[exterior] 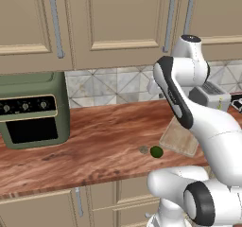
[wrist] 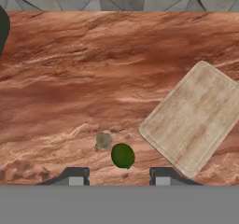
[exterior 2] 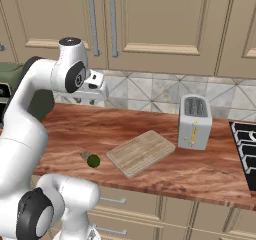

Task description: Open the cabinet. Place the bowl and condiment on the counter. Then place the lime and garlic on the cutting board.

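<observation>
Hovering above the table (wrist: 70, 78), the tool (wrist: 120, 175) stands wide and empty. The lime (wrist: 123, 155) lies just left of the board (wrist: 193, 118), close to the garlic (wrist: 103, 141). Small, round, likely to roll: pinch across its middle.

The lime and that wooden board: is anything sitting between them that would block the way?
Nothing visible does. The lime lies on the counter beside the garlic, and only bare wood separates it from the cutting board. The garlic sits on the lime's far side from the board.
</observation>
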{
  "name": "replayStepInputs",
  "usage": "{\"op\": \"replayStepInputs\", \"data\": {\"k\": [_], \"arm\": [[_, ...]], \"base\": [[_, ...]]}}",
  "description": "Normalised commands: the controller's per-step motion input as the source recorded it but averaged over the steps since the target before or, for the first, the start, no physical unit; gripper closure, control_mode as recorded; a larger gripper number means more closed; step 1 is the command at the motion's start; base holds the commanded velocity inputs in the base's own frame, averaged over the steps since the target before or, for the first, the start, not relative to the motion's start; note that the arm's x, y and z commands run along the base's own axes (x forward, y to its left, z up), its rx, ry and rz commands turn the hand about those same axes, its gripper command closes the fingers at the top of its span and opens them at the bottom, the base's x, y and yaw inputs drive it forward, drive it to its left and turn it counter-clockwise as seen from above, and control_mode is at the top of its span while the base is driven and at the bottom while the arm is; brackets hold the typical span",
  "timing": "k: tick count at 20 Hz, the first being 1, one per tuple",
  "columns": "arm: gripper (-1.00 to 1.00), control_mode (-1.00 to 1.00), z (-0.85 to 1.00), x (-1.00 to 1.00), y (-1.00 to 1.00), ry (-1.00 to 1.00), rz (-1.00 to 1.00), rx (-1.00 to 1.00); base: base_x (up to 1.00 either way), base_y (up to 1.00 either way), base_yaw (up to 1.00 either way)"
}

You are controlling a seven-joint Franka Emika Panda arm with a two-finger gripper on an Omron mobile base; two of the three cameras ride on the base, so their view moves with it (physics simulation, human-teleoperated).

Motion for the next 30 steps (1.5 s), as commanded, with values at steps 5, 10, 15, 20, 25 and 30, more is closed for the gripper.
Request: {"op": "replayStepInputs", "data": {"k": [5,10,15,20,25,30], "arm": [[-1.00,-1.00,0.07,-0.39,-0.04,-0.35,0.00,-0.04],[-1.00,-1.00,0.66,-0.17,-0.19,-0.77,0.00,-0.09],[-1.00,-1.00,0.98,0.09,-0.50,-0.45,-0.05,0.00],[-1.00,-1.00,0.86,0.19,-0.58,-0.10,-0.04,0.12],[-1.00,-1.00,0.34,0.52,-0.27,-0.01,0.00,0.10],[-1.00,-1.00,0.00,0.57,-0.02,0.00,0.00,0.02]], "base": [[0.00,0.00,0.00],[0.00,0.00,0.00],[0.00,0.00,0.00],[0.00,0.00,0.00],[0.00,0.00,0.00],[0.00,0.00,0.00]]}}
